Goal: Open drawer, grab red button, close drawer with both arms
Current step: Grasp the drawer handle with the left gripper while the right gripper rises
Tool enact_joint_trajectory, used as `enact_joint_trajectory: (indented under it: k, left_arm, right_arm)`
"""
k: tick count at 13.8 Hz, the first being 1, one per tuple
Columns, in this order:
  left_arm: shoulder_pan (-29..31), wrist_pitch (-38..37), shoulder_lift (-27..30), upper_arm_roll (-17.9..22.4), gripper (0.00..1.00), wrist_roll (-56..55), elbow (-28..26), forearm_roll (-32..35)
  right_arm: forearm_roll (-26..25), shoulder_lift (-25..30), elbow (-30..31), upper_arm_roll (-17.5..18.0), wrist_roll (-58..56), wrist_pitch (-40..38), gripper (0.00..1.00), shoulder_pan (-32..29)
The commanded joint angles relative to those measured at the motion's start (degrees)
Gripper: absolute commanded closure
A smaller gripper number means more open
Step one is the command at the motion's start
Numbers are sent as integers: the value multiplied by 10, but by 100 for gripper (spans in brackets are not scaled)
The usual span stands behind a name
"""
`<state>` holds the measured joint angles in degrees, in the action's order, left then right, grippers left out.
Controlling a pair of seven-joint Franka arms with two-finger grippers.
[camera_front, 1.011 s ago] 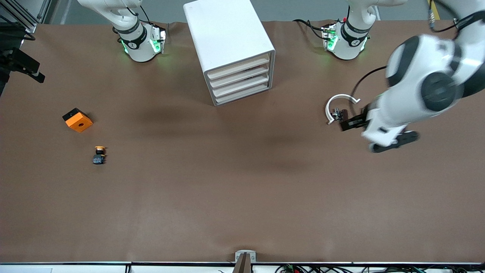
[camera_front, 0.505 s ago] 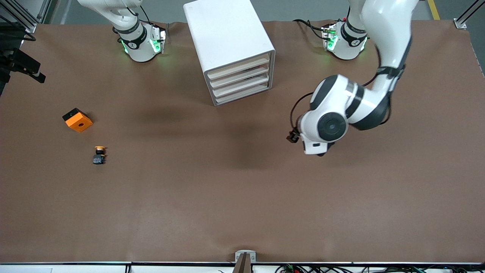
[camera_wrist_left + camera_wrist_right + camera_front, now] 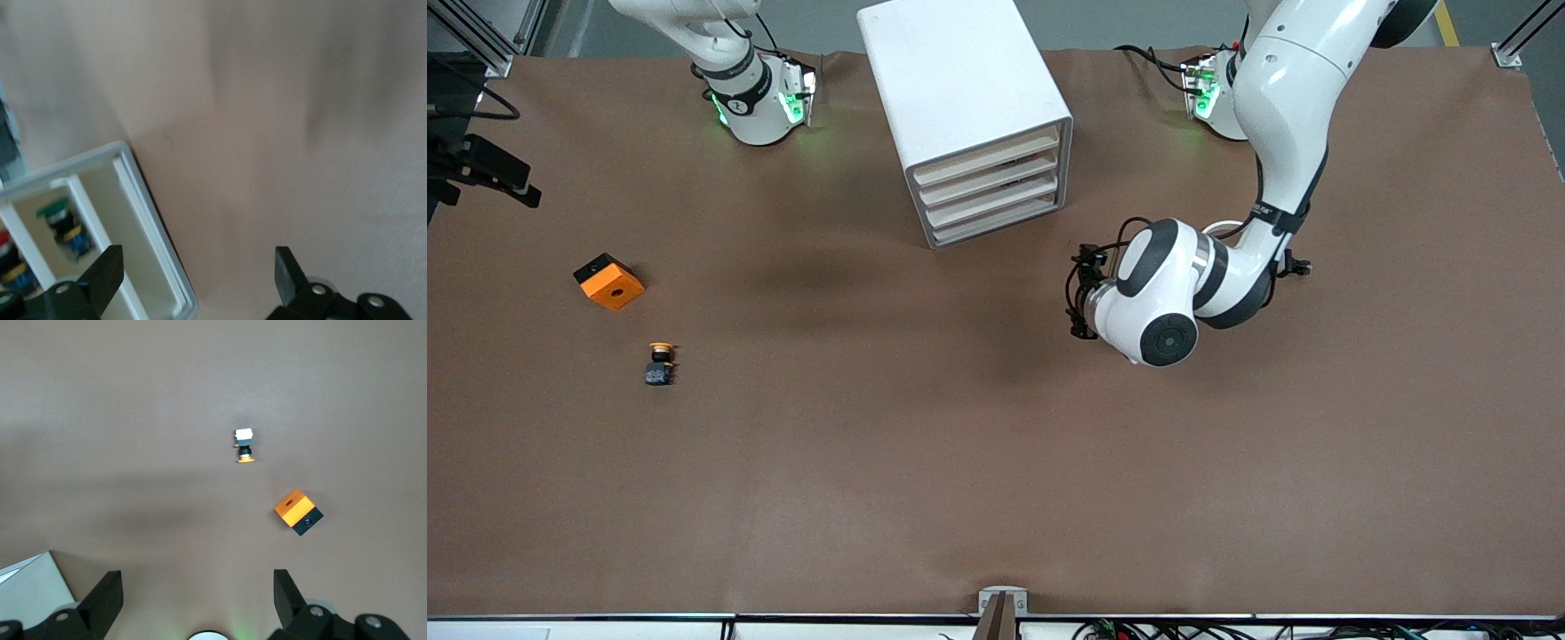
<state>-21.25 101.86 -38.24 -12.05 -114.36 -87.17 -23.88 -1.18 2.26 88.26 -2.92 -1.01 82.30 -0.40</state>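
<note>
Okay: brown table (image 3: 996, 498), both arms up, nothing held.

Left arm (image 3: 1280, 116) reaches from its base, elbow bent. The left gripper (image 3: 1083, 293) hangs over the table in front of the cabinet (image 3: 960, 98), fingers spread wide and empty. In the left wrist view the left gripper (image 3: 197, 263) looks past a cabinet corner (image 3: 160, 247).

Right arm (image 3: 738, 80) waits near its base. The right gripper (image 3: 197, 607) is high over the table, also spread and empty.

The cabinet sits angled, and all four drawer fronts (image 3: 987, 191) look shut. No drawer is pulled yet.

Orange cube (image 3: 608, 281) and yellow button (image 3: 660, 363) lie toward the right arm's end, the button nearer the camera.

The red button is not on the open table. The left wrist view shows capped buttons inside the cabinet: a green cap (image 3: 53, 209) and a red sliver at the edge. Probably that one, can't confirm.

Risks:
- The drawer lips are thin and skewed, so an off-line approach could miss them or shove the cabinet.
- The cabinet looks light, so a pull may drag the whole box.
- Wrong drawer picked.
- The yellow button is an easy wrong grab.
</note>
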Motion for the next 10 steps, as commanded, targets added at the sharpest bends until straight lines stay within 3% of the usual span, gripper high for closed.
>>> enact_joint_trajectory:
  k: [1,5,10]
  left_arm:
    - [-39,18,-10,2,0,-81,12,-42]
    - [-44,15,-30,2,0,-104,9,-165]
    - [-62,11,-51,2,0,-193,12,-207]
  right_arm:
    - [-20,-58,-21,5,-1,-3,0,1]
    - [-19,-61,-21,5,0,-5,0,1]
    - [-20,-87,-21,5,0,-5,0,0]
